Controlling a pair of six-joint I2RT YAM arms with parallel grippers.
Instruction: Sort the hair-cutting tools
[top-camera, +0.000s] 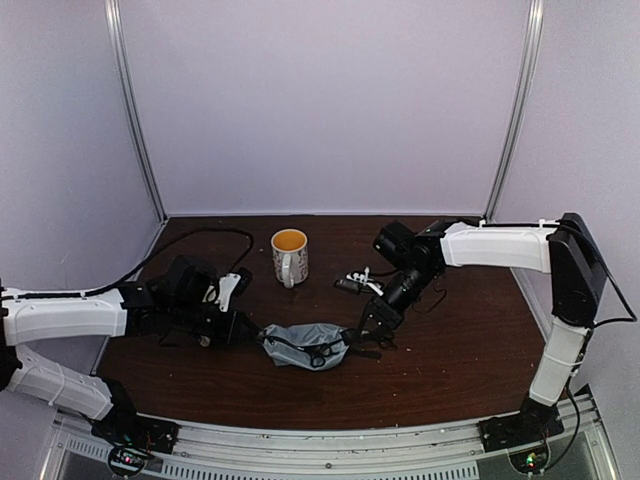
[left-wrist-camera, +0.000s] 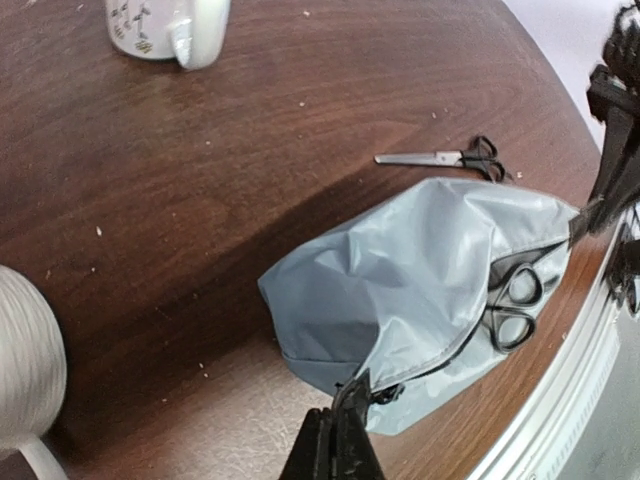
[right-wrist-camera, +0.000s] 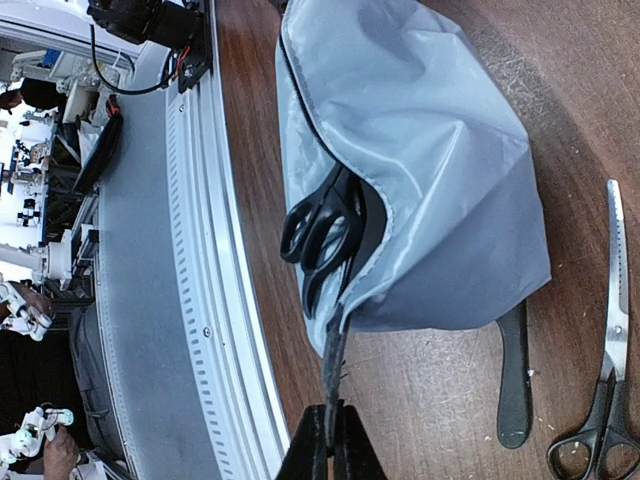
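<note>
Grey pouch (left-wrist-camera: 420, 270) holds black-handled scissors (left-wrist-camera: 515, 300), with a second pair (left-wrist-camera: 445, 158) lying beside it.

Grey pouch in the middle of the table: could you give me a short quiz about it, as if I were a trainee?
1. True or false: the left end effector and the right end effector both pinch the rim of the grey pouch.
2. What pokes from its mouth? A) a mug B) black scissor handles C) a spoon
3. How many scissors lie outside it on the table?
Key: 1 true; 2 B; 3 one.
</note>
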